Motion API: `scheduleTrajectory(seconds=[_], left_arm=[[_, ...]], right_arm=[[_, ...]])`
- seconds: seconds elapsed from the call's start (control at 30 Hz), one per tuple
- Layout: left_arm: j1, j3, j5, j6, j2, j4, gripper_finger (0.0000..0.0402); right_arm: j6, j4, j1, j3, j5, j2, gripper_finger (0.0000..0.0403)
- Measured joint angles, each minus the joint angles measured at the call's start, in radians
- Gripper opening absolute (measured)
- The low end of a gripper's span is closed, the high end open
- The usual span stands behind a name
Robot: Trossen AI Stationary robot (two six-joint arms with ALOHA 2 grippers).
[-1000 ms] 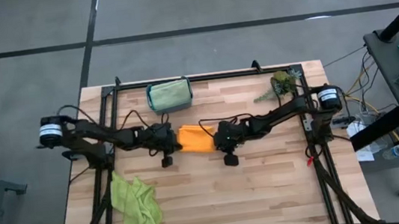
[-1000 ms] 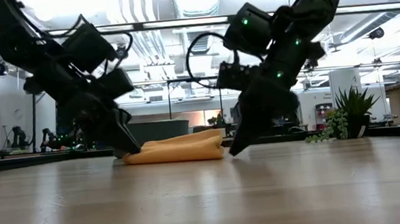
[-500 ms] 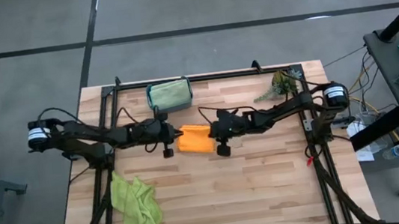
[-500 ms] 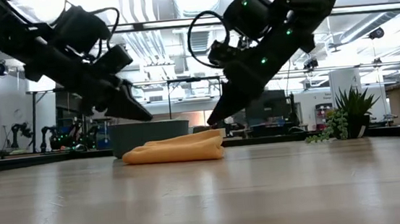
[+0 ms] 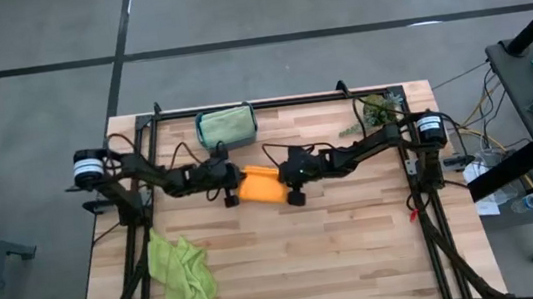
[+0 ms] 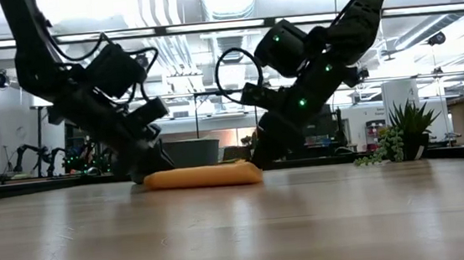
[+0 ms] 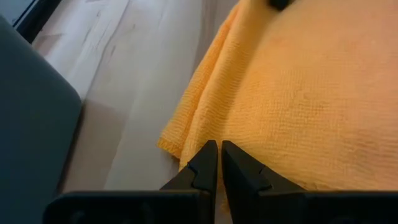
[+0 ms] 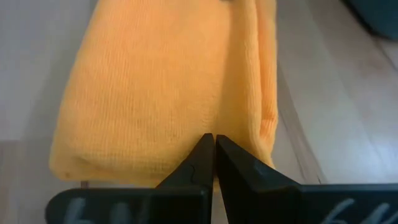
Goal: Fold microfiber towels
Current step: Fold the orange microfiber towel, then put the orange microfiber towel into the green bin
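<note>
Lime green towel (image 5: 182, 273): crumpled, near table (image 5: 360, 260) edge, my left side.
Orange towel (image 5: 259, 183): folded, table middle. My left gripper (image 5: 237, 181) and right gripper (image 5: 281, 175) press its opposite ends, fingers closed, holding nothing.
Teal bin (image 5: 226, 127): far edge, containing a pale green towel (image 5: 225, 126).
Plant sprig (image 5: 375, 111): far right corner.

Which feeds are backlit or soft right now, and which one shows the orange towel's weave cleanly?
Low view: bright ceiling lights behind turn both arms into dark silhouettes, and the orange towel reads as a flat band. Left wrist view: weave crisp mid-frame, the left gripper shut over it, a grey blurred shape close at one side. Right wrist view: weave clear, far edge softer. High view: evenly lit, no glare on the table.
</note>
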Motion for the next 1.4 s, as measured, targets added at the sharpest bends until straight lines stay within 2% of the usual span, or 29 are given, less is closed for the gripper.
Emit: scheduleTrajectory(seconds=[0.23, 0.53, 0.77, 0.87, 1.0, 1.13, 1.27, 1.4], left_arm=[[0.017, 0.009, -0.010, -0.002, -0.006, -0.013, 0.0010], [0.018, -0.001, -0.016, 0.009, -0.205, -0.119, 0.0010], [0.016, -0.002, -0.013, -0.019, -0.357, -0.255, 0.0010], [0.016, -0.002, -0.011, -0.110, -0.396, -0.298, 0.0010], [0.016, -0.002, 0.002, -0.344, -0.430, -0.338, 0.0012], [0.016, -0.003, 0.111, -0.542, -0.435, -0.370, 0.0033], [0.015, -0.008, 0.251, -0.699, -0.406, -0.372, 0.0081], [0.019, -0.012, 0.250, -0.829, -0.368, -0.371, 0.0149]], right_arm=[[-0.001, -0.049, -0.007, -0.001, 0.000, -0.007, 0.0012], [0.019, -0.151, -0.007, 0.001, 0.000, -0.087, 0.0012], [0.113, -0.243, -0.007, 0.001, -0.009, -0.162, 0.0013], [0.228, -0.273, -0.007, 0.001, -0.061, -0.193, 0.0013], [0.447, -0.278, -0.007, 0.001, -0.134, -0.220, 0.0013], [0.656, -0.278, -0.001, 0.001, -0.259, -0.220, 0.0026], [0.742, -0.276, 0.046, -0.001, -0.290, -0.197, 0.0072], [0.829, -0.276, 0.076, -0.004, -0.248, -0.179, 0.0139]])
